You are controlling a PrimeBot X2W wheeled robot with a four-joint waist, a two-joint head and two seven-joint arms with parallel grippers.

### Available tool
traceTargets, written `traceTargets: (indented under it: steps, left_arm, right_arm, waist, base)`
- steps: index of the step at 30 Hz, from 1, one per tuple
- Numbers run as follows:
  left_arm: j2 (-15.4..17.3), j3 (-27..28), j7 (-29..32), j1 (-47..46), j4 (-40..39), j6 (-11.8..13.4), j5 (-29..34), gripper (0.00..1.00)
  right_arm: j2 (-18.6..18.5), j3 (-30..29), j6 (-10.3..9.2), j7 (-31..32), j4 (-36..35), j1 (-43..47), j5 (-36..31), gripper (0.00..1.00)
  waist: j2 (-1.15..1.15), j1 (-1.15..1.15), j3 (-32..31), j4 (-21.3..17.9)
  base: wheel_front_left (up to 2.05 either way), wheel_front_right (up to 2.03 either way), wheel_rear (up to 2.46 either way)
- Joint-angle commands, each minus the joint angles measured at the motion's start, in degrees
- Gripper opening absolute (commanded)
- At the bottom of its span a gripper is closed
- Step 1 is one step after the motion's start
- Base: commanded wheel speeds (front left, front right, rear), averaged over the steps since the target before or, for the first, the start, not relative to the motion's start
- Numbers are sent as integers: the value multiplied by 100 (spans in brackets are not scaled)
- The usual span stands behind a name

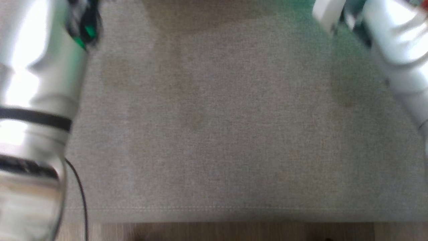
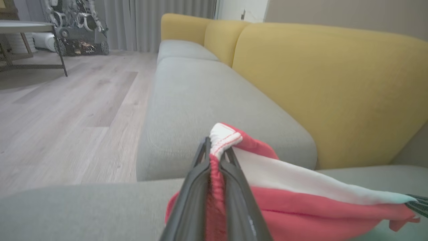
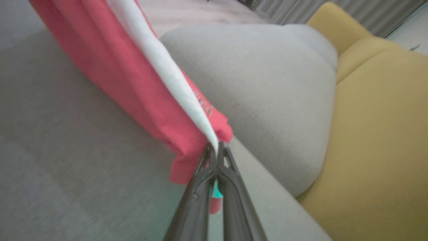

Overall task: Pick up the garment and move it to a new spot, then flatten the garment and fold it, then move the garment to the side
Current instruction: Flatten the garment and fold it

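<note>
Your left forearm and right forearm reach forward at the edges of the head view, over the grey sofa seat. The wrist views add the grasp: left gripper jaws pinch the garment's gathered white-trimmed edge; right gripper jaws clamp its other end. The red, white-banded cloth stretches between both jaws, over the seat.

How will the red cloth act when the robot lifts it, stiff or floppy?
Probably floppy: the cloth sags and creases between the left gripper and right gripper. Likely light, since two thin pinches at its edges seem to hold it up. It shouldn't roll or break, though its loose corner may drag on the sofa.
</note>
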Motion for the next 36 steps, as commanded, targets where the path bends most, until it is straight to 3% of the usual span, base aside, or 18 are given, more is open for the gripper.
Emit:
traceTargets:
  steps: [1,8,15,24,36]
  left_arm:
    - [163,84,-66,116,-133,-51,125,0]
    - [101,-75,-68,1351,-183,-198,496,0]
    - [219,-340,-68,2385,-202,-336,727,0]
    - [258,-646,-68,2986,-225,-410,844,0]
    - [304,-1010,54,4000,-530,-446,766,0]
  right_arm:
    - [78,144,37,-73,25,226,146,0]
    - [-102,1002,37,-34,143,1002,840,0]
    - [-573,1778,37,304,-327,1583,1630,0]
    - [-1257,1925,37,901,-1339,2192,2028,0]
    - [-2464,1929,37,2347,-3471,3377,2651,0]
  waist:
    - [0,0,-119,58]
    - [0,0,-496,134]
    - [0,0,-853,154]
    - [0,0,-1285,221]
    - [0,0,-2193,230]
  base:
    - [0,0,0]
    - [0,0,0]
    - [0,0,0]
    - [0,0,0]
    - [0,0,0]
